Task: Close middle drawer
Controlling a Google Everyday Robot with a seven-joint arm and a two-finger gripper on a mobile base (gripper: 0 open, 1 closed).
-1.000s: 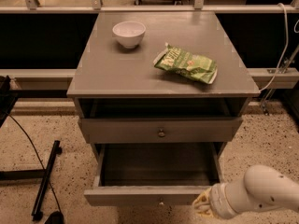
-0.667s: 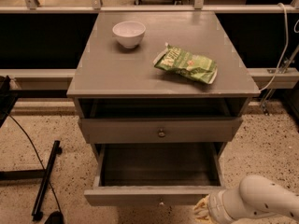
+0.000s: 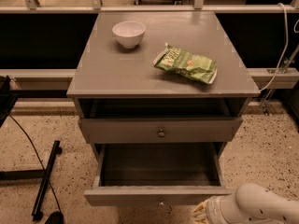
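Gripper (image 3: 202,213), whether spread or pressed together I couldn't tell, hung just beside the right front corner of the pulled-out grey wooden middle drawer (image 3: 154,196).

From my seat, the arm (image 3: 264,208) is a fat, smooth white tube with a rounded, glossy shell and a ribbed white collar near its end. The gripper (image 3: 202,213), just below the right end of the middle drawer's (image 3: 159,195) front panel, looks pale cream-yellow and lumpy in outline.
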